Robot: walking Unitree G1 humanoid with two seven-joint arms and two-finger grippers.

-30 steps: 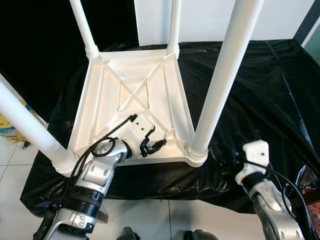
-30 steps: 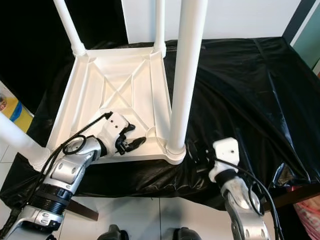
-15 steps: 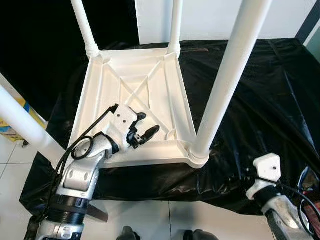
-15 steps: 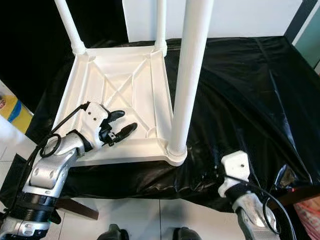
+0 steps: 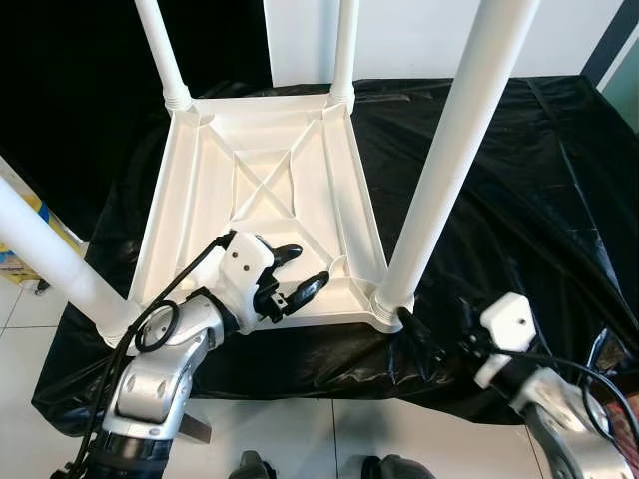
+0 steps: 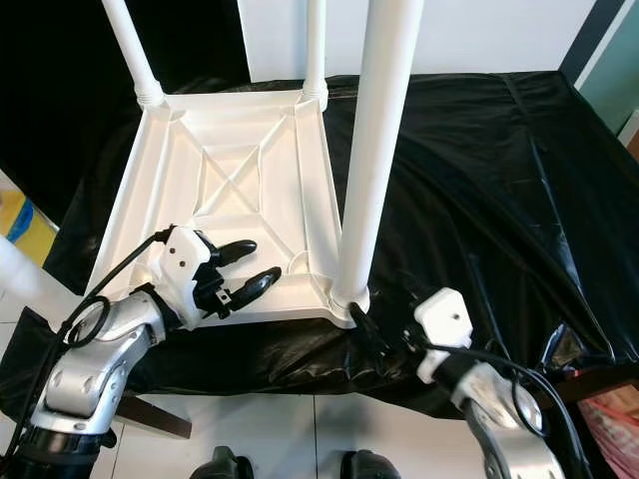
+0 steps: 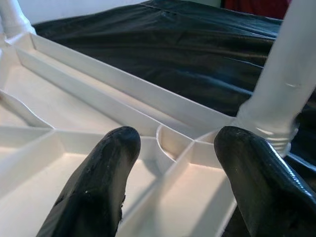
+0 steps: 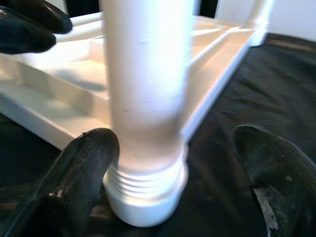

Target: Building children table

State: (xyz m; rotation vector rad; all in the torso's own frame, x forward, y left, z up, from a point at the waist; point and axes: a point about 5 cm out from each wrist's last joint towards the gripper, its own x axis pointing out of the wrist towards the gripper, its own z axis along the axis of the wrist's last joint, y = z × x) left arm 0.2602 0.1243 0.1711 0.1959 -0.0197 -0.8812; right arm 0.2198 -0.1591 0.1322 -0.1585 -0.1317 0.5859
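A white plastic children's table (image 5: 260, 160) lies upside down on a black sheet, its legs pointing up. The near right leg (image 5: 439, 170) stands screwed into its corner socket (image 5: 384, 304). My left gripper (image 5: 305, 267) hovers open just above the ribbed underside near the front rim, with nothing between its fingers; the left wrist view has that leg (image 7: 286, 84) ahead of it. My right gripper (image 5: 439, 324) is open low at the base of the near right leg (image 8: 145, 98), one finger (image 8: 84, 168) on each side of the threaded collar, apart from it.
The black sheet (image 5: 539, 180) covers the whole support and drapes over its front edge. Another leg (image 5: 50, 254) juts toward me at the near left, and two far legs (image 5: 160, 50) rise at the back. White tiled floor (image 5: 30, 329) lies below.
My right gripper, which had dropped back from the sheet's edge, has come forward to straddle the leg's base. My left gripper shifted left along the front rim, then slightly right.
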